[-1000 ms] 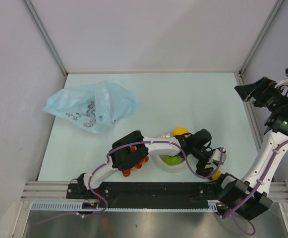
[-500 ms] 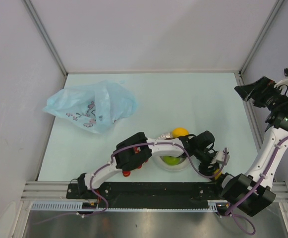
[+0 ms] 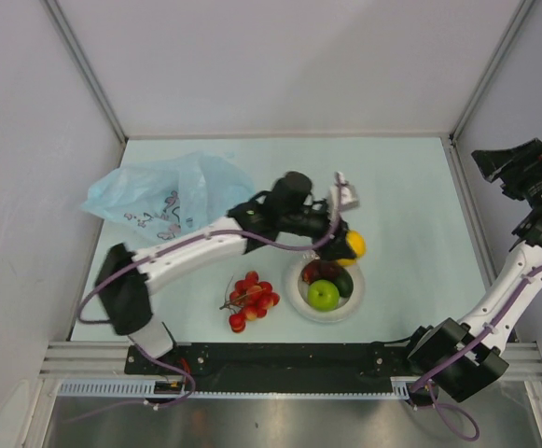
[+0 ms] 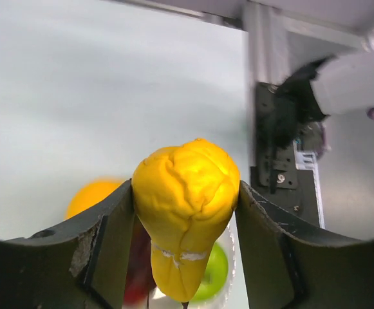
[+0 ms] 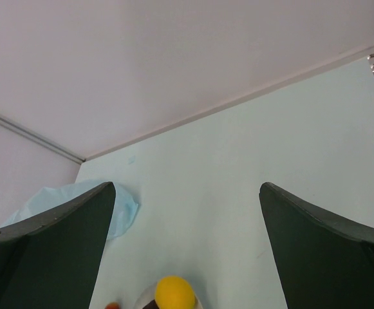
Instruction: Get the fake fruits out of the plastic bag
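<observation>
Yellow fruit (image 4: 185,190) pinched in left gripper (image 4: 185,219) (pressed on both sides) | right gripper (image 5: 187,254) spread wide

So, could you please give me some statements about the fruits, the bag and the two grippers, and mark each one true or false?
1. The left gripper is shut on a yellow fruit. True.
2. The red grapes lie on the white plate. False: they lie on the table, beside the plate.
3. The green apple sits on the white plate. True.
4. The right gripper holds the plastic bag. False: it is open and empty, and the bag lies on the far left of the table, with no gripper on it.
</observation>
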### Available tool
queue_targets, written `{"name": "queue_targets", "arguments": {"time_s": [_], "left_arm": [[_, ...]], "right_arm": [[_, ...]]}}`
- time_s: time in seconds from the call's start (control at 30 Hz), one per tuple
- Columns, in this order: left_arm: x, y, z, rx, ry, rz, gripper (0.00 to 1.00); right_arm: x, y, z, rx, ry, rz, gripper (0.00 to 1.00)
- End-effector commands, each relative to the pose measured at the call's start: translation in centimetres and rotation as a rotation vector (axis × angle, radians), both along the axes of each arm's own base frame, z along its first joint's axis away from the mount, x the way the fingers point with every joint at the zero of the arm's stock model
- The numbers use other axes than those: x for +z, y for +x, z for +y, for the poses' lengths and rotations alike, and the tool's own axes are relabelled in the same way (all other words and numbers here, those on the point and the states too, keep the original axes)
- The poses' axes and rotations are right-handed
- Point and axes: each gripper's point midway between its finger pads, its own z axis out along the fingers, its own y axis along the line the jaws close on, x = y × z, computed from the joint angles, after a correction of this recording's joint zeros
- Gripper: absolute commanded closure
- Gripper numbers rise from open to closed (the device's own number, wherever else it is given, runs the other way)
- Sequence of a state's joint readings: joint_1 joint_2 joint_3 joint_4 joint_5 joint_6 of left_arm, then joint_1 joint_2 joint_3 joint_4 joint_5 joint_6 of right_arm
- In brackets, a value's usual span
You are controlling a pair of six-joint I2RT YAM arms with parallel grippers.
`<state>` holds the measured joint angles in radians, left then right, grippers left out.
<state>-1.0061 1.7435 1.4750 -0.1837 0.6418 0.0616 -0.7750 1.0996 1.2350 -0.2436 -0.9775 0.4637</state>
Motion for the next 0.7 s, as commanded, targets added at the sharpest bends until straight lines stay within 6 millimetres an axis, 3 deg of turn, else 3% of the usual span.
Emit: {"name": "queue_targets", "arguments": {"time_s": [0.0,0.03,0.1,0.17,0.23,0.37,0.43,0.47,0.57,0.67], "left_arm": [[-0.1,4.1,7.5,0.426,0.039,0.110,1.00],[0.8,4.2,8.7,0.470,0.028,0.105,1.00],[-1.4,4.8,10.9,0.584,0.095,0.137,1.00],[-1.7,5.0,12.3,0.662,0.090,0.151,1.00],[-4.1,4.3,13.2,0.678,0.127,0.195,1.00],[-6.7,2.5,13.4,0.518,0.142,0.124,1.00],[-7.6,0.5,13.7,0.314,0.153,0.053,0.98],[-8.4,0.1,14.4,0.201,0.181,-0.082,0.97],[-9.0,-0.7,15.5,0.064,0.189,-0.226,0.97],[-9.0,-1.2,15.0,-0.005,0.172,-0.246,0.98]], "right_arm": [[1.8,-0.3,0.2,0.007,-0.007,-0.044,0.00],[1.7,-0.3,0.2,0.004,-0.007,-0.040,0.00],[1.4,-0.3,0.1,0.003,-0.003,-0.030,0.00],[1.0,-0.1,0.2,0.006,0.001,-0.019,0.00],[0.7,0.0,0.1,0.005,0.000,-0.011,0.00],[0.3,0.2,0.9,0.030,0.010,0.004,0.00],[0.3,0.2,1.1,0.035,0.011,0.005,0.00],[0.4,0.2,1.4,0.043,0.006,0.003,0.00],[-0.1,0.2,1.7,0.041,0.005,0.021,0.00],[-0.6,0.0,2.0,0.047,-0.010,0.035,0.00]]}}
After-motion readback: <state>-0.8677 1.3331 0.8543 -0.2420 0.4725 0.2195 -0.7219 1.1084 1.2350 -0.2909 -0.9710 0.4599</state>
